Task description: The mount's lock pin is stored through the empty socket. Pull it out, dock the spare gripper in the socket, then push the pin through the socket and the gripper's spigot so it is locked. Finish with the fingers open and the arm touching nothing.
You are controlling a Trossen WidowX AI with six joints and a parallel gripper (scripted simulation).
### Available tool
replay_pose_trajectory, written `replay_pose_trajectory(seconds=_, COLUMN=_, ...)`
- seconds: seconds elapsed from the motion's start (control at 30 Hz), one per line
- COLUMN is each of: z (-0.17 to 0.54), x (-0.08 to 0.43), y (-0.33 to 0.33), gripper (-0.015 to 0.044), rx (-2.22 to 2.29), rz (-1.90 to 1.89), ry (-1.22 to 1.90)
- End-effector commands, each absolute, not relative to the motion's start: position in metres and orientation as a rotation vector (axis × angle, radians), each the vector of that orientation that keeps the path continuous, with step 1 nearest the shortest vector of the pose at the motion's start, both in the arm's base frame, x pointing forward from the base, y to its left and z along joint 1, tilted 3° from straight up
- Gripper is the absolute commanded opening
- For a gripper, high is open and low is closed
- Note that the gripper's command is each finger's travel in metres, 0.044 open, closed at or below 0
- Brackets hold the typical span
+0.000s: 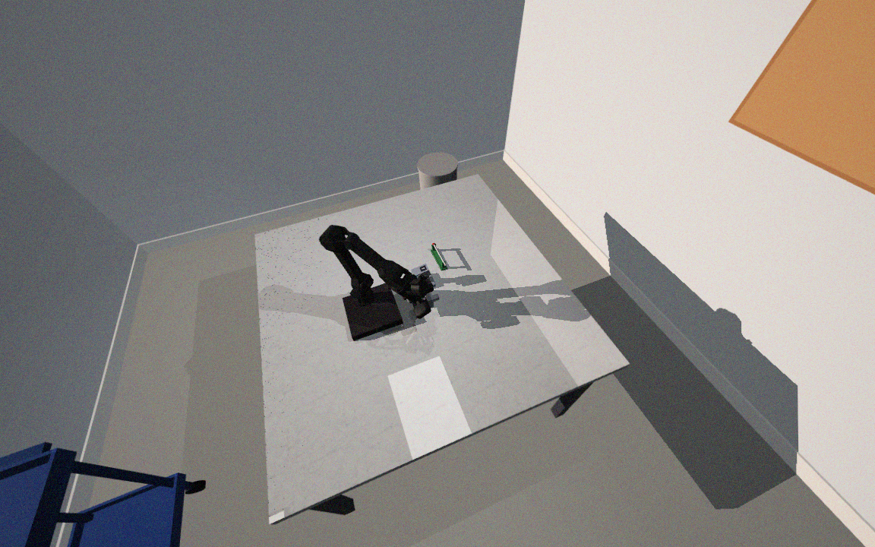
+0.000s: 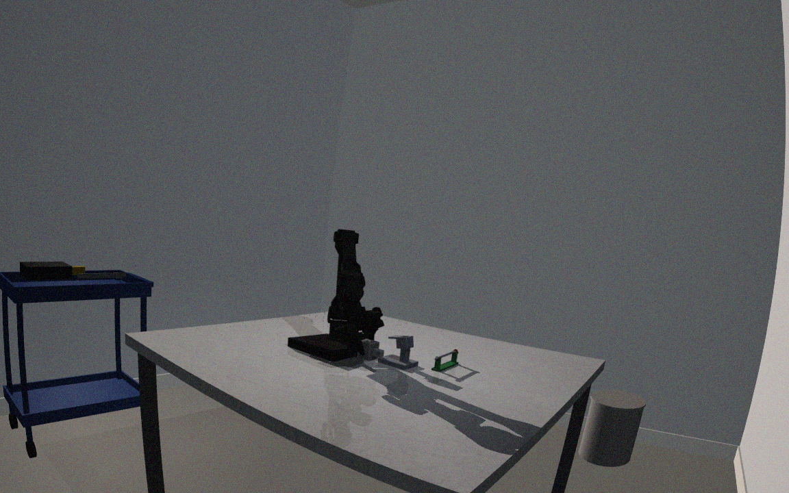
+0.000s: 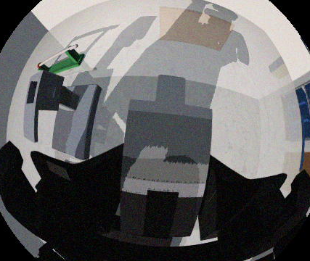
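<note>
My gripper (image 3: 164, 146) is shut on the grey spare gripper (image 3: 167, 132) (image 2: 370, 349), a block with a narrower spigot pointing away from me. It seems to hang a little above the table. The grey mount (image 3: 50, 90) (image 2: 405, 344) (image 1: 422, 268) stands beside it, left in the wrist view, with a dark square opening in its head. No pin shows in that opening. The white lock pin (image 3: 58, 55) (image 2: 446, 354), with a red end, lies across the green rack (image 3: 65, 65) (image 2: 445, 366) (image 1: 438, 258) beyond the mount. My fingertips are hidden in the top and exterior views.
The arm's black base (image 1: 372, 314) (image 2: 320, 346) sits on the pale table (image 1: 332, 408) (image 2: 250, 368), close behind the held part. The mount and rack stand to one side of the gripper. A blue cart (image 2: 72, 287) and a grey bin (image 1: 437, 165) (image 2: 611, 428) stand off the table.
</note>
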State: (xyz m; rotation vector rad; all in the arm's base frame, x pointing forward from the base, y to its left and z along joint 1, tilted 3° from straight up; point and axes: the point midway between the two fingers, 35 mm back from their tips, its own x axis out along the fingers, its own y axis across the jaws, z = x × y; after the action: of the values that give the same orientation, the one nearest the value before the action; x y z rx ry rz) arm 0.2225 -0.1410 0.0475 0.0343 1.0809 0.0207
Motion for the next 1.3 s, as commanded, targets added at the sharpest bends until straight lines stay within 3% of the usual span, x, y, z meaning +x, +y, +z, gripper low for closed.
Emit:
replay_pose_trajectory(seconds=0.0, z=0.064, x=0.225, y=-0.144, gripper=0.0, rx=0.024, rz=0.017, ry=1.07)
replay_pose_trajectory(seconds=0.5, z=0.125, x=0.221, y=-0.139, gripper=0.0, rx=0.024, rz=0.017, ry=1.07)
replay_pose_trajectory(seconds=0.9, z=0.121, x=0.22, y=-0.139, gripper=0.0, rx=0.026, rz=0.02, ry=1.077)
replay_pose_trajectory(seconds=1.27, z=0.125, x=0.227, y=-0.124, gripper=0.0, rx=-0.326, rz=0.167, ry=1.025)
